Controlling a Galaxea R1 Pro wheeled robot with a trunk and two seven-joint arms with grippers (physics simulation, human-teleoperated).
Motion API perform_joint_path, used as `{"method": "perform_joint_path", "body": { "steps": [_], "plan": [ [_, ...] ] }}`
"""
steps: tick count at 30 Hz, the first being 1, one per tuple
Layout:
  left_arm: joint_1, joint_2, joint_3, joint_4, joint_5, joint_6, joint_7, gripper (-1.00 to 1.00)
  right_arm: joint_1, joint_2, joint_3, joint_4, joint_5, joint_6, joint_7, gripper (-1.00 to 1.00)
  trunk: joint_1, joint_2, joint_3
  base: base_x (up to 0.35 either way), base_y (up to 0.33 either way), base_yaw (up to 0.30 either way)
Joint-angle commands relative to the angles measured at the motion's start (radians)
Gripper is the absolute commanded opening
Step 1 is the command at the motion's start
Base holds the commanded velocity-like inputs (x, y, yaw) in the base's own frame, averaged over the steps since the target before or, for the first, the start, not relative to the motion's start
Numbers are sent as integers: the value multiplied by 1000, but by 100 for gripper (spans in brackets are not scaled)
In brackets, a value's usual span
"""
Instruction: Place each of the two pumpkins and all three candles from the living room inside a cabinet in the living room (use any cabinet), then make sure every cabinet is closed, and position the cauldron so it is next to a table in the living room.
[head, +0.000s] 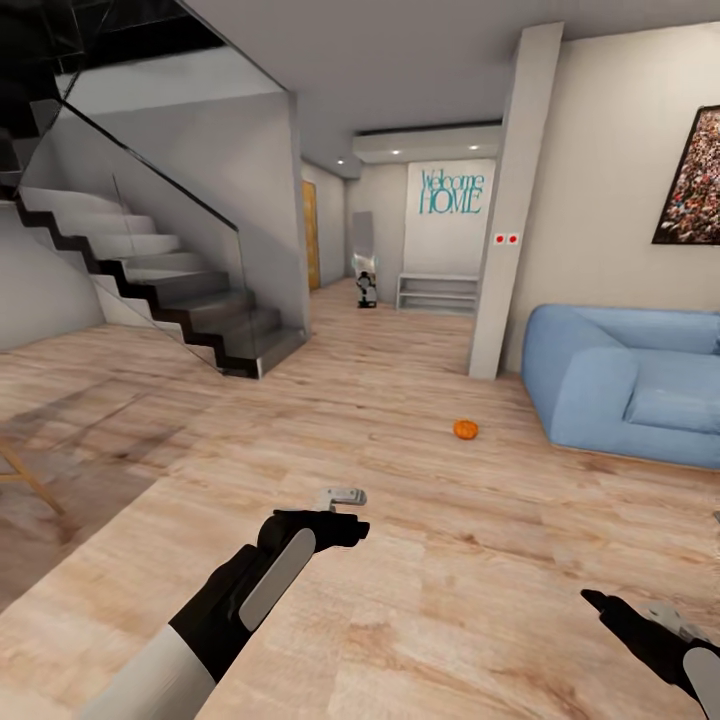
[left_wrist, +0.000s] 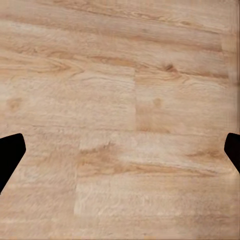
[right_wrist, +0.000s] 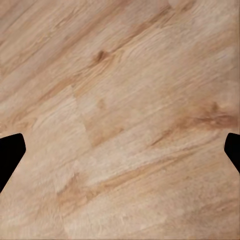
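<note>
A home, the open living area by its entrance hall. Pale wood plank floor (head: 400, 560) runs throughout. At 3 o'clock sits a soft blue sofa (head: 625, 385) under a framed picture (head: 692, 180); at 10 o'clock a glass-railed staircase (head: 150, 290) climbs. At 12 o'clock, down the hall, wall lettering (head: 451, 190) reads "Welcome HOME" above a low white shelf unit (head: 438, 293).

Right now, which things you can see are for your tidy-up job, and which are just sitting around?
For the job:
- pumpkin, alone on the wooden floor, near the sofa
- left gripper and right gripper, both open and empty

Just sitting around:
- blue sofa
- stairs
- Welcome HOME sign
- white shelf
- framed picture
</note>
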Motion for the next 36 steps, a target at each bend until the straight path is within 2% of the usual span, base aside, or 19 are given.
{"method": "perform_joint_path", "body": {
  "steps": [1, 8, 10, 11, 12, 16, 24, 36],
  "plan": [
    [-1, 0, -1, -1, 11, 1, 10, 100, -1, 0, -1, -1, -10, 4, -4, 100, 0, 0, 0, 308, 0, -237],
    [-1, 0, -1, 0, 11, 2, 9, 100, -1, 0, 3, -5, -6, 4, 21, 100, 0, 0, 3, 319, 0, -112],
    [-1, 0, -1, 1, 10, 3, -9, 100, -1, -1, 7, -7, -6, 5, 27, 100, 0, 0, 4, 333, 0, -19],
    [-1, 1, -1, 4, 8, 3, -56, 100, -1, -2, 13, -8, 2, 8, 37, 100, 0, 0, 4, 335, 0, -7],
    [-1, 1, -1, 5, 8, 4, -75, 100, -2, -2, 19, -9, 12, 9, 40, 100, 0, 0, 4, 336, 0, -4],
    [-1, 1, -1, 9, 6, 5, -101, 100, -3, -1, 34, -16, 38, 8, 44, 100, 0, 0, 4, 336, 0, -2],
    [-2, -1, 0, 41, 7, 6, -111, 100, -2, 1, 51, -23, 48, 7, 46, 100, 0, 0, 4, 337, 0, 0],
    [-2, -1, -1, 50, 9, 7, -114, 100, -2, 1, 121, -24, 50, 7, 45, 100, 0, 0, 6, 337, 0, 0]
  ]
}}
